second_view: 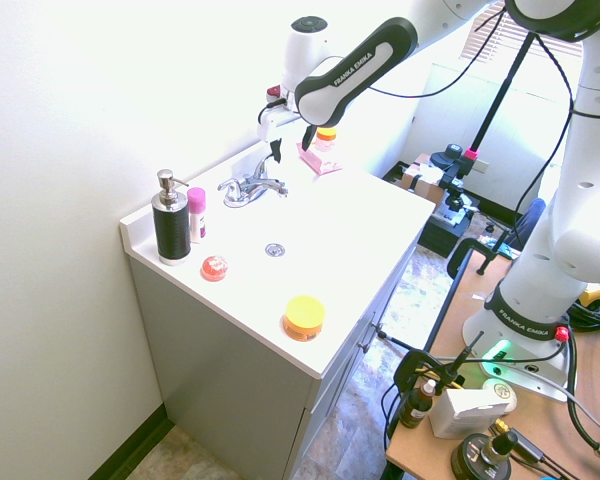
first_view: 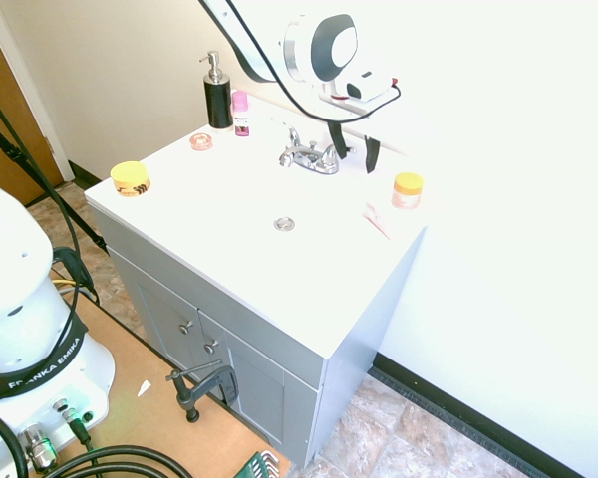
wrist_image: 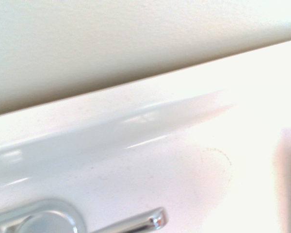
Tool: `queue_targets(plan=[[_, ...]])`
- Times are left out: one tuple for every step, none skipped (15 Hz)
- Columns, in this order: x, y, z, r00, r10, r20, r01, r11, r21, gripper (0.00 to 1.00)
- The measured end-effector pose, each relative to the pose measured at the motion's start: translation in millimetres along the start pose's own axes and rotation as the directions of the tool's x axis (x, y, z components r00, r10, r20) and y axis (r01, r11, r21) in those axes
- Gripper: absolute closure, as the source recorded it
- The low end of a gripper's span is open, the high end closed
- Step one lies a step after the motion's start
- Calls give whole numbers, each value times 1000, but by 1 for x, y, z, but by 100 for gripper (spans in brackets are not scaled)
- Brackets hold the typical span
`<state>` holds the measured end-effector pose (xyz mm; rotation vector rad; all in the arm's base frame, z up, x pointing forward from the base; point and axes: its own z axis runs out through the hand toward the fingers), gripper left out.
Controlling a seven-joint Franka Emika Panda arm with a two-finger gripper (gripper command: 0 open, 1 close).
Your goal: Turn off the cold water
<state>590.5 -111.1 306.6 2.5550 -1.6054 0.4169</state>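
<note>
The chrome faucet (first_view: 309,156) stands at the back of the white sink top (first_view: 219,249). No water runs from its spout. The cold water lever (first_view: 330,159) is the faucet's right-hand handle, also seen as the lever (second_view: 273,184) and close up as a chrome bar (wrist_image: 136,224). My gripper (first_view: 354,147) hangs open just above and slightly right of that lever, close to the back wall, with nothing between its fingers. From the other side the gripper (second_view: 291,143) hovers over the faucet's far end without touching it.
A black soap dispenser (first_view: 217,92) and pink bottle (first_view: 241,113) stand left of the faucet. A small pink jar (first_view: 201,141) and orange tub (first_view: 131,178) sit further left. An orange-lidded jar (first_view: 407,189) and pink item (first_view: 376,219) lie to the right. The drain (first_view: 284,224) is mid-basin.
</note>
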Motion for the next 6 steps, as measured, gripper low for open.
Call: queue_targets(plan=[[-5, 3, -9, 1000, -15, 23, 15, 1000, 6, 0], [-13, 9, -19, 998, -28, 53, 28, 1000, 8, 0], [-21, 18, -32, 996, -42, 79, 41, 999, 12, 0], [-30, 26, -45, 994, -52, 98, 50, 999, 20, 0], [-39, 34, -56, 991, -62, 115, 59, 998, 28, 0], [-48, 42, -66, 989, -71, 127, 67, 997, 28, 0]])
